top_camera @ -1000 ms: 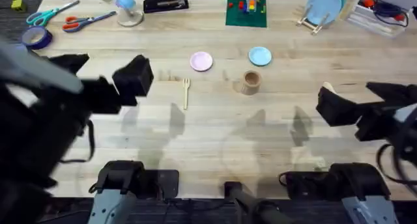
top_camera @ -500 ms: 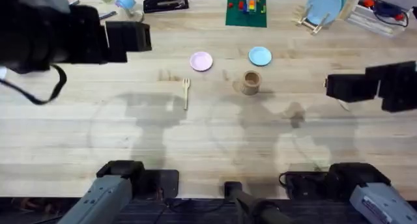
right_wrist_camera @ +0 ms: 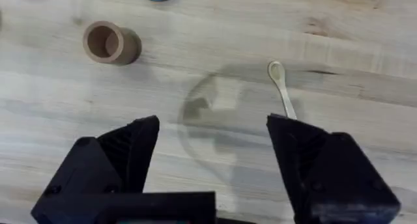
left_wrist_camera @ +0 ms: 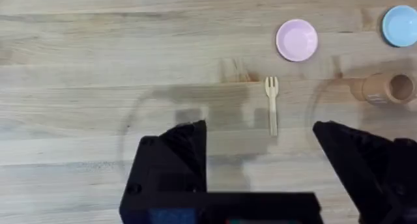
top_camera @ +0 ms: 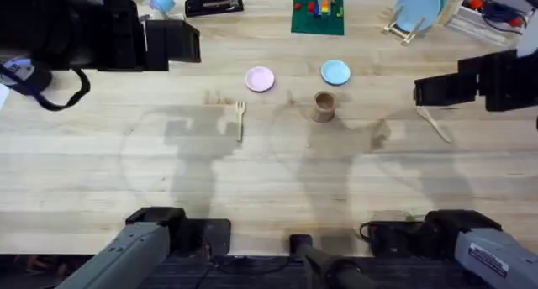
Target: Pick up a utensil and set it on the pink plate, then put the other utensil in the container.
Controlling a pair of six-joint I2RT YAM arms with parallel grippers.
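The wooden fork (top_camera: 240, 119) lies flat on the table, tines toward the pink plate (top_camera: 259, 79) just beyond it. The brown cup (top_camera: 324, 106) lies right of the fork; in the right wrist view the cup (right_wrist_camera: 107, 43) shows upright with its mouth visible. The round-ended wooden utensil (top_camera: 434, 123) lies at the right. My left gripper (top_camera: 189, 44) hovers high at the far left, open and empty; its view shows the fork (left_wrist_camera: 272, 103), pink plate (left_wrist_camera: 297, 40) and cup (left_wrist_camera: 381, 88). My right gripper (top_camera: 420, 91) hovers open above the rounded utensil (right_wrist_camera: 282, 87).
A light-blue plate (top_camera: 335, 71) sits beside the pink one. Along the far edge are a stapler (top_camera: 212, 2), a green brick base (top_camera: 318, 13), a dish rack with blue plates (top_camera: 416, 12), scissors and a tape roll (top_camera: 21, 70) at far left.
Both arms have risen slightly. The left arm stayed at the far left; the right moved over the rounded utensil, uncovering it. Nothing on the table moved.
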